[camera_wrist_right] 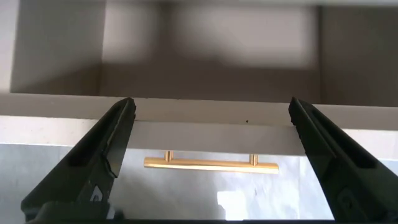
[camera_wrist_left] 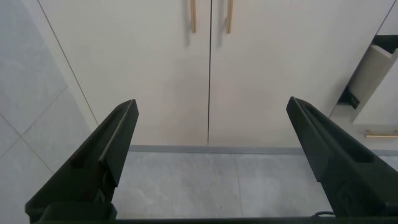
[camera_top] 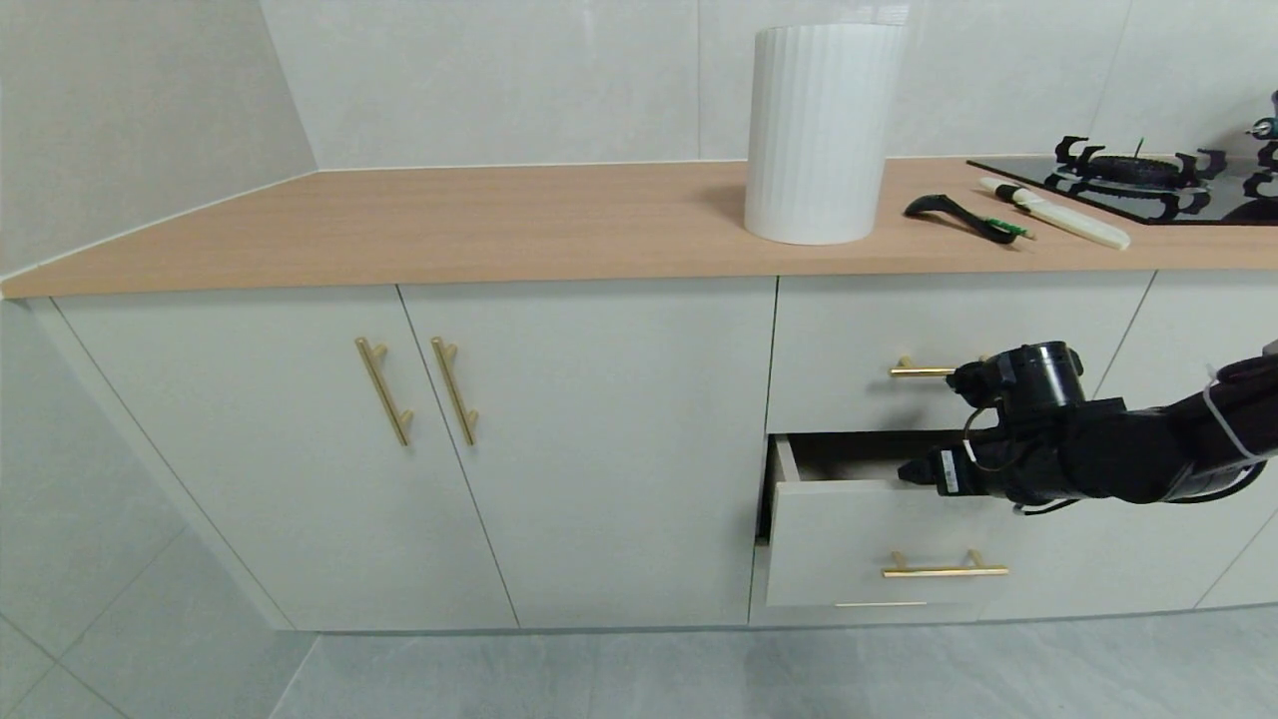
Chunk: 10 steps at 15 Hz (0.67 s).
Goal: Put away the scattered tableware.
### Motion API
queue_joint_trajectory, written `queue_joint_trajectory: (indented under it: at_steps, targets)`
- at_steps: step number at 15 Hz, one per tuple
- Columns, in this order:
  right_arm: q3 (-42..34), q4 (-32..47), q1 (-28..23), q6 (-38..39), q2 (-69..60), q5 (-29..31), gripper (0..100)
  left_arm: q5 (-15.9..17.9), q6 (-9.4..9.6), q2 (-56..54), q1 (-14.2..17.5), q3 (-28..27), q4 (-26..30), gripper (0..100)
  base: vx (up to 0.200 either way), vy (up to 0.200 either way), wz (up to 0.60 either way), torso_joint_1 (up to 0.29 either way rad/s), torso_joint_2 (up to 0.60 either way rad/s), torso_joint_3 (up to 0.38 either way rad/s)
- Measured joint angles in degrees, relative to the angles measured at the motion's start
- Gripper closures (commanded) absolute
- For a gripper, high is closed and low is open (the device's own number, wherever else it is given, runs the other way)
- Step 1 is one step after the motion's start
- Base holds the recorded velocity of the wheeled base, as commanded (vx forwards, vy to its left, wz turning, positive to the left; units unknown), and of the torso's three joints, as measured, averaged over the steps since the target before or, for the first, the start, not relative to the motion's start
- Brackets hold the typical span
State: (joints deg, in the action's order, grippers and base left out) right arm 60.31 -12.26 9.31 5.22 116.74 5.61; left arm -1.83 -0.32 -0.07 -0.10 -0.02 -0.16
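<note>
On the wooden countertop, at about 2 o'clock in the head view, lie two loose pieces of tableware. One is a black utensil with a curved handle and a green tip, lying at 3 o'clock from a tall white ribbed container. The other is a long cream-coloured utensil with a dark band near one end, lying at 3 o'clock from the black one and beside the gas hob. A small white label on the right arm carries print too small to read. At 4 o'clock the lower drawer stands pulled out. The right gripper hangs at the drawer's open top, above the brass handle, with its jaws spread wide and nothing gripped. The left gripper is likewise released, facing the closed cabinet doors and the grey floor.
</note>
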Motion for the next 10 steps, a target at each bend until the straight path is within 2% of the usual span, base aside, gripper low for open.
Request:
queue_joint_trajectory:
  at_steps: [7, 10]
  targets:
    - [-1.1, 13.8, 0.3, 0.1, -4.9, -0.1, 0, 0.0, 0.0, 0.0, 0.0, 0.0, 0.0, 0, 0.0, 0.0, 0.0, 0.0, 0.0, 0.0]
    - [-4.6, 15.4, 0.8, 0.0, -6.8, 0.0, 0, 0.0, 0.0, 0.0, 0.0, 0.0, 0.0, 0, 0.0, 0.0, 0.0, 0.0, 0.0, 0.0]
